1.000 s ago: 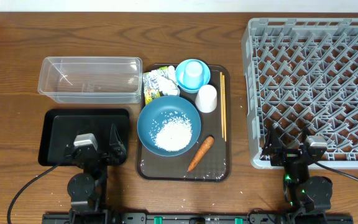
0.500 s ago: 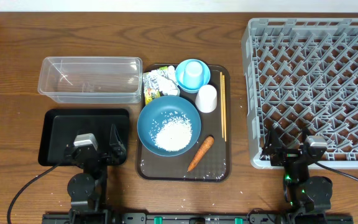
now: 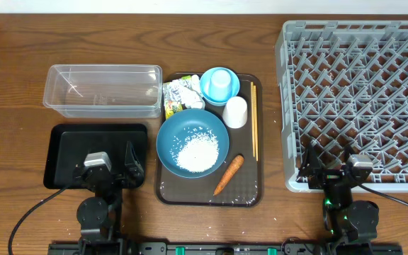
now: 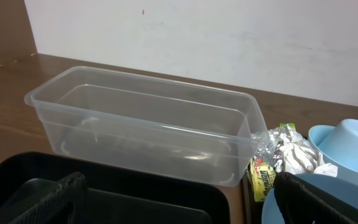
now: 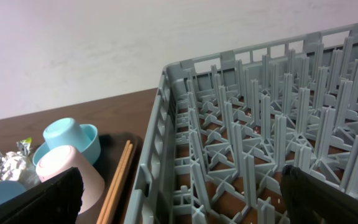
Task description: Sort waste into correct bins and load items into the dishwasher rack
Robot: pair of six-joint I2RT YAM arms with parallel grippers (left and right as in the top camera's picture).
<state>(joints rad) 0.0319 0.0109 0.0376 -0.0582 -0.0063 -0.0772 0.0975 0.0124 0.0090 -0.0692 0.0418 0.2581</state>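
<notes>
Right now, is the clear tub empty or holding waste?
Empty. The clear tub shows only its bare floor in overhead and left wrist views; the wrapper lies beside it.

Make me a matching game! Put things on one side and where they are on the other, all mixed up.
Things:
1 rice
2 carrot
3 white cup
4 clear tub

Places:
A next to the small light-blue bowl
B on the table, left of the brown tray
C in the big dark-blue bowl
D lying at the brown tray's near edge

Pairs: 1-C, 2-D, 3-A, 4-B
</notes>
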